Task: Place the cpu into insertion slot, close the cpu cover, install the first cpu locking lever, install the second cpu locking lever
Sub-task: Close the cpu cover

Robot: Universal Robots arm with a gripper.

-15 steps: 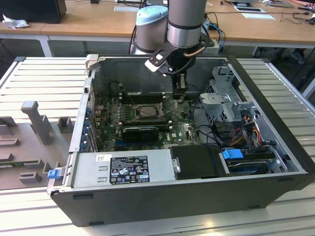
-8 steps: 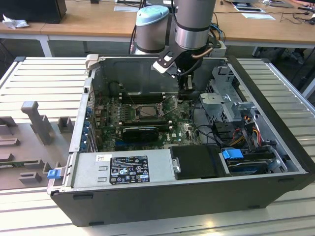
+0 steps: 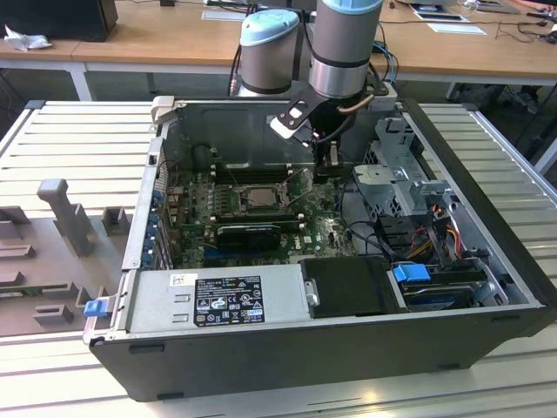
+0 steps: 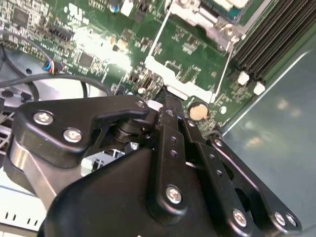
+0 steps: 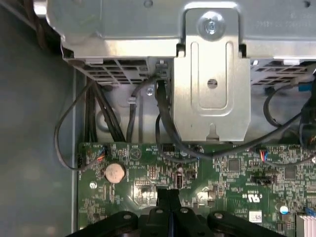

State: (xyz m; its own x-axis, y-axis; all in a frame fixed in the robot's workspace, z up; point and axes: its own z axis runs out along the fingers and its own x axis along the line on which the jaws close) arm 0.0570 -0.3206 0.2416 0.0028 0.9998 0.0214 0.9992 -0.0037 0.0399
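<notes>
Steel lever (image 4: 159, 32), judged thin, stiff and springy, is standing raised beside the slot (image 3: 253, 197), best taken near its free end; pincer (image 5: 168, 193) is hovering nearby, fingers pressed together.

A pale slatted metal worktop (image 3: 70, 131) spreads to both sides. Beyond it stand light wooden desks (image 3: 157, 39) carrying white papers (image 3: 457, 28), a crumpled sheet (image 3: 24, 39) and a dark box (image 3: 65, 17).
</notes>
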